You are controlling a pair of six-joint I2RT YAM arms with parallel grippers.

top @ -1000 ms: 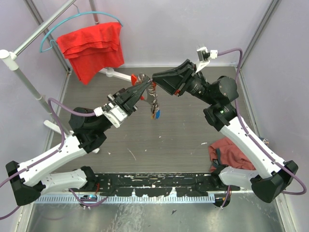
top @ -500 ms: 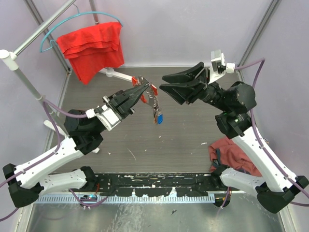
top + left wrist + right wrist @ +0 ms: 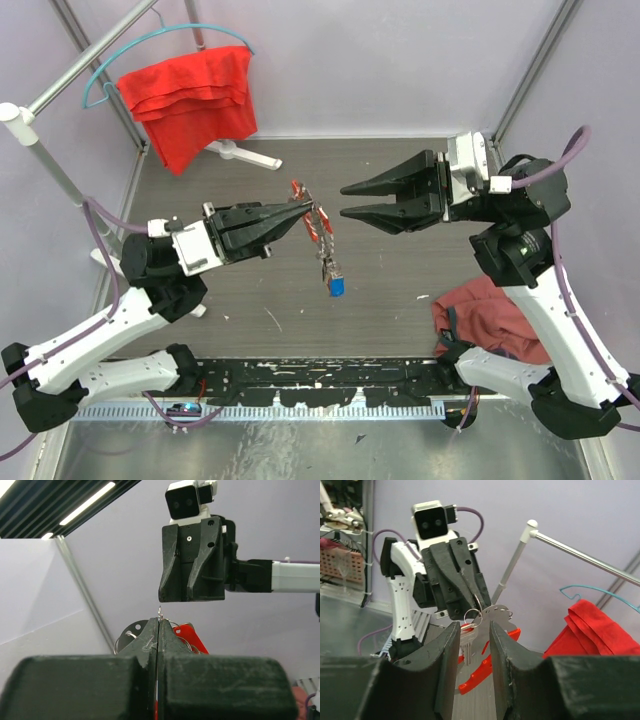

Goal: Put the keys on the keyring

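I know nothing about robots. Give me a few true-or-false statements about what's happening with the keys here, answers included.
1. The left hand is closed on the bunch of keys. True.
2. The right hand grips the keys too. False: it is open, facing them without touching.
3. The keys have been put down. False: they dangle in the air from the left hand.
4. A red cloth hangs on a blue hanger. True.

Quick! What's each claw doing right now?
Left gripper: closed, holding the keys.
Right gripper: open, holding nothing.
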